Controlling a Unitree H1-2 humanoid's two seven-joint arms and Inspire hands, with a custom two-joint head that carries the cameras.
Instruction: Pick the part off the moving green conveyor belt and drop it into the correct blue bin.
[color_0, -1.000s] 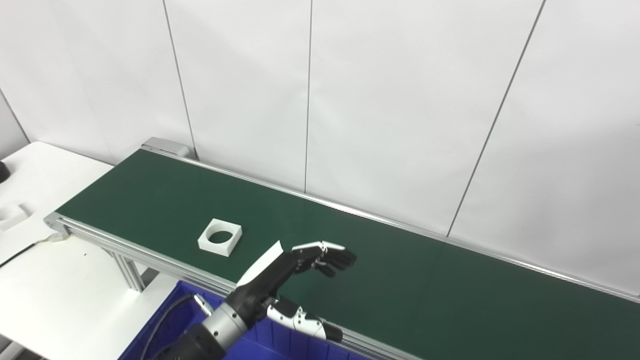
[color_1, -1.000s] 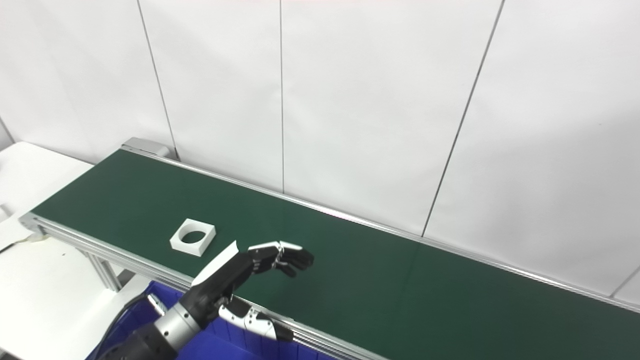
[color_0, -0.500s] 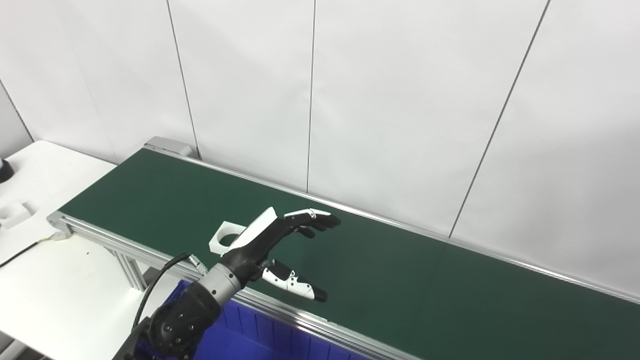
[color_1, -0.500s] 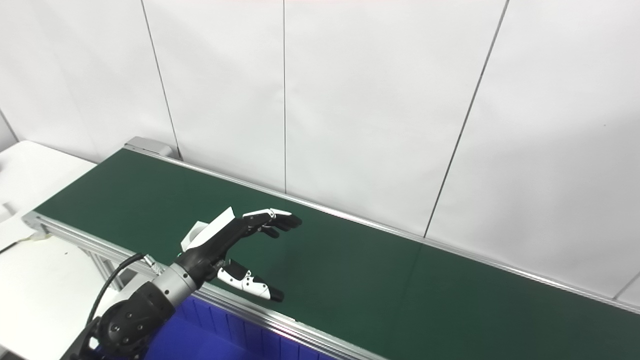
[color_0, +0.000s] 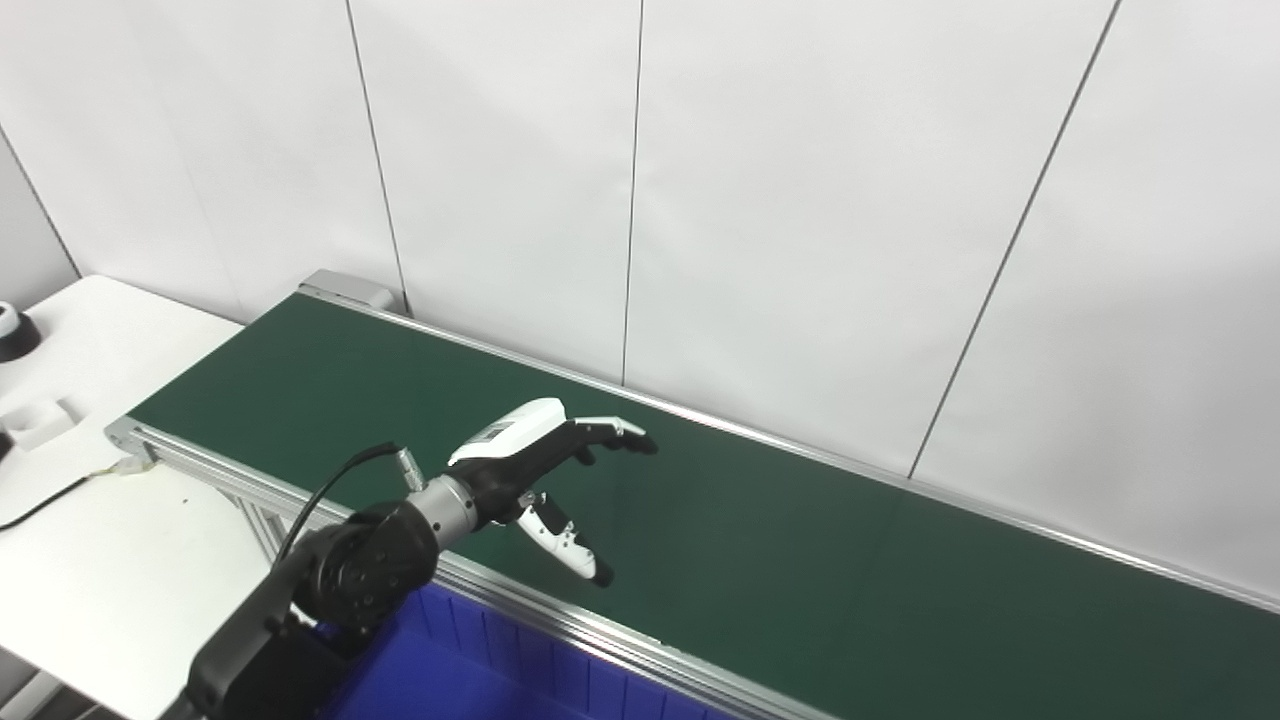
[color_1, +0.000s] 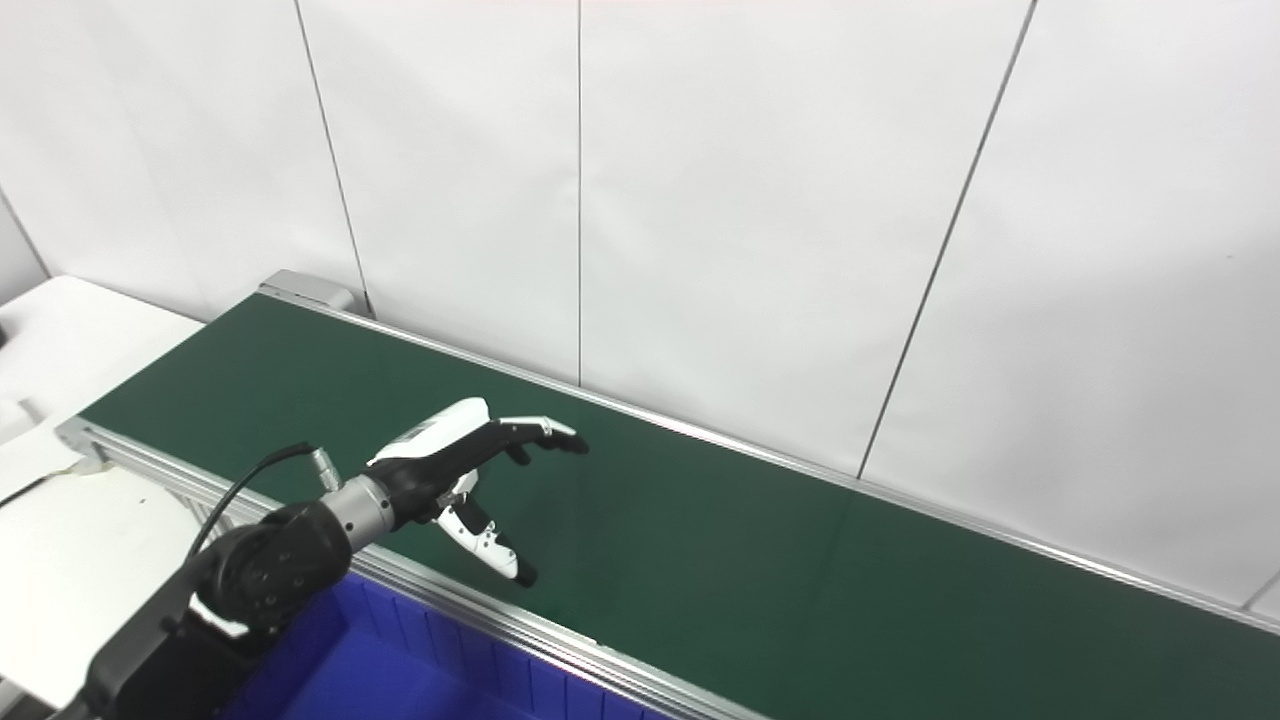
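At the far left we see the white table (color_0: 110, 560). Next comes our left hand (color_0: 530, 465), stretched over the green conveyor belt (color_0: 800, 560) with fingers (color_0: 625, 440) and thumb spread wide, holding nothing. The part is under our left hand on the belt. The blue bin (color_0: 470, 680) is below the belt edge
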